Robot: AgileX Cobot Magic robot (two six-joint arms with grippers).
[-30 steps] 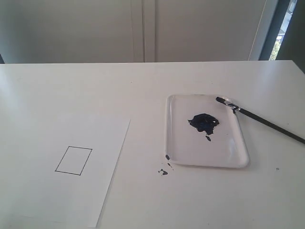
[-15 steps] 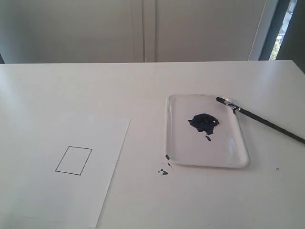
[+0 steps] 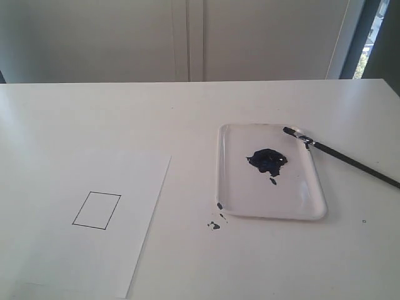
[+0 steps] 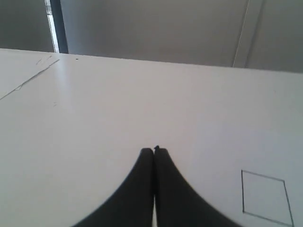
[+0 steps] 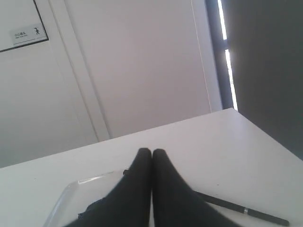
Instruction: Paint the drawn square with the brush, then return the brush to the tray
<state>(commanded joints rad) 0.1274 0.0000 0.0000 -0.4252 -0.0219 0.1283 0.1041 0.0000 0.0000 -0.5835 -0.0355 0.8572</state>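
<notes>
The drawn square (image 3: 96,210) is a blank black outline on a white paper sheet (image 3: 75,250) at the front left. It also shows in the left wrist view as the square (image 4: 264,197). The tray (image 3: 294,197) lies to the right with a dark blue paint blob (image 3: 267,160) in its middle. The brush (image 3: 350,161) rests with its tip on the tray's far right corner, and its handle runs out over the table. My left gripper (image 4: 154,150) is shut and empty above the table near the square. My right gripper (image 5: 151,151) is shut and empty short of the tray (image 5: 91,179), with the brush (image 5: 227,204) ahead of it. Neither gripper shows in the exterior view.
Small dark paint spatters (image 3: 214,225) mark the white table just off the tray's near left corner. A pale wall with a door frame stands behind the table's far edge (image 3: 187,82).
</notes>
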